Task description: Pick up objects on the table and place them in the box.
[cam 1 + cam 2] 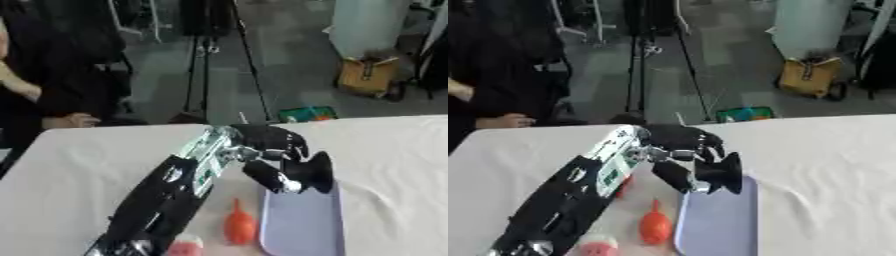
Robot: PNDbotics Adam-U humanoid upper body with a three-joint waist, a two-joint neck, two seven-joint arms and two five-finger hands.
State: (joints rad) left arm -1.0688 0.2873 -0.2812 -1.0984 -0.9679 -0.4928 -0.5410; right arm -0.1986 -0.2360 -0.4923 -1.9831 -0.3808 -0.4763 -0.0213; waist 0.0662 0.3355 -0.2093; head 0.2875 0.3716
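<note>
Both eyes sit side by side up in the robot's head, looking steeply down and forward across the white bench [79,165] toward the room's floor beyond. They are set back from the work. They share almost everything, the right eye view showing it shifted slightly leftward.
</note>
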